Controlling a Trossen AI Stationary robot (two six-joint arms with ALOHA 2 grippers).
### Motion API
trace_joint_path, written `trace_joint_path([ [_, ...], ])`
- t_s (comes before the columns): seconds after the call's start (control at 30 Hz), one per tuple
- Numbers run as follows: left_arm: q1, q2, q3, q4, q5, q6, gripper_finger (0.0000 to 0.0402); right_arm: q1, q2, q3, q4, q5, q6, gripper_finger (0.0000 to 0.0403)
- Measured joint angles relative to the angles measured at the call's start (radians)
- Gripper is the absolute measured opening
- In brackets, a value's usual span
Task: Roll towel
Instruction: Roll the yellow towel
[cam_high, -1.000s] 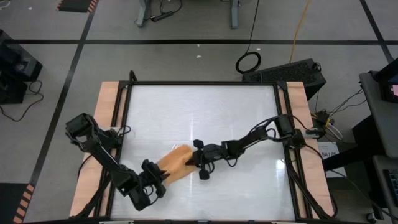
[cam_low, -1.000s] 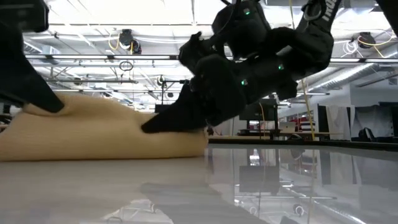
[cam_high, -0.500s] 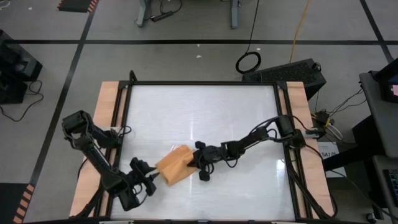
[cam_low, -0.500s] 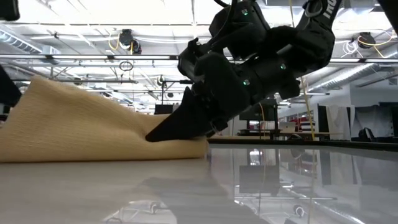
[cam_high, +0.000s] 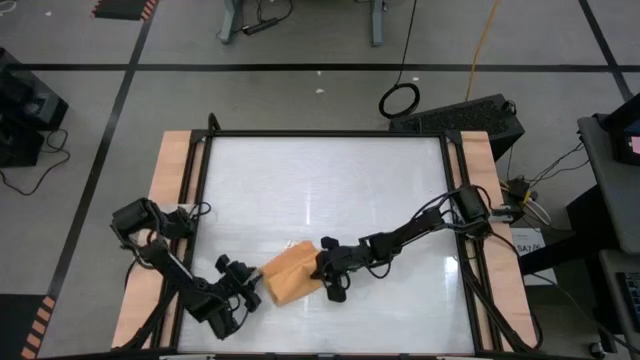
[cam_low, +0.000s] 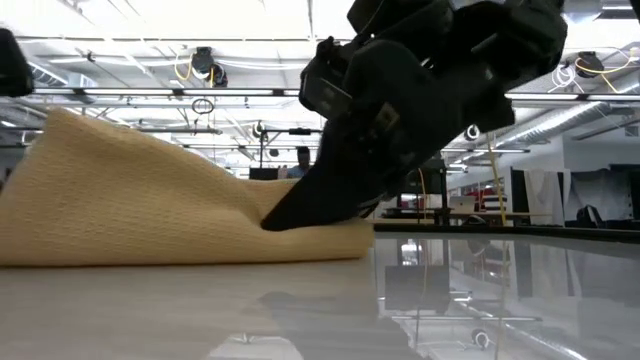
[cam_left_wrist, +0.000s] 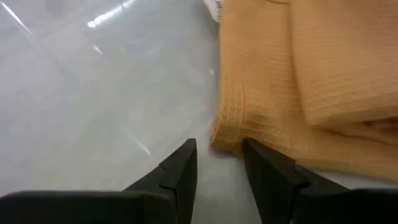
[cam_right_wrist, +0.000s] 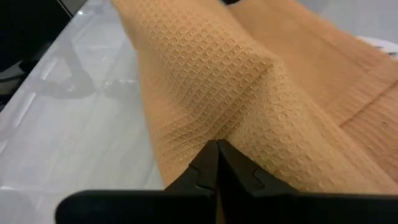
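Two grippers sit on either side of the towel (cam_high: 289, 277) in my overhead feed. It lies bunched near the front edge of the table (cam_high: 320, 170), left of centre, its long axis running from near-left to far-right. The right gripper (cam_high: 322, 272) is at the cloth's right edge; the left gripper (cam_high: 250, 291) is just beside its left edge, apart from it.

From table height, I see the towel (cam_low: 150, 215) humped high on the left and sloping down to a flat lip on the right, where the right gripper (cam_low: 290, 215) comes in low and pinches a fold.

On the left wrist camera, my left gripper (cam_left_wrist: 217, 163) has its fingers narrowly parted with nothing between them, aimed at a folded corner of the towel (cam_left_wrist: 298, 81) just ahead. A small white tag (cam_left_wrist: 215, 9) shows at the far edge.

On the right wrist camera, the right gripper (cam_right_wrist: 217, 163) has its fingertips pressed together on a raised ridge of waffle-weave fabric.

I judge it light, limp and grippy, likely to sag or unroll if released. The best hold is along a folded edge, not the loose middle.
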Motion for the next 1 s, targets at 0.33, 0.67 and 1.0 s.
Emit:
trace_joint_path([
  [0.33, 0.213, 0.011, 0.0, 0.131, -0.053, 0.469, 0.0136, 0.081, -0.018, 0.0, -0.066, 0.1, 0.139, 0.0],
  [0.67, 0.342, -0.078, 0.002, 0.146, 0.021, 0.897, 0.0136, 0.128, -0.093, -0.004, -0.191, 0.3, 0.178, 0.0],
  [1.0, 0.209, -0.358, 0.003, 0.193, 0.0, 0.903, 0.0136, 0.119, -0.216, -0.002, -0.283, 0.34, -0.006, 0.0039],
])
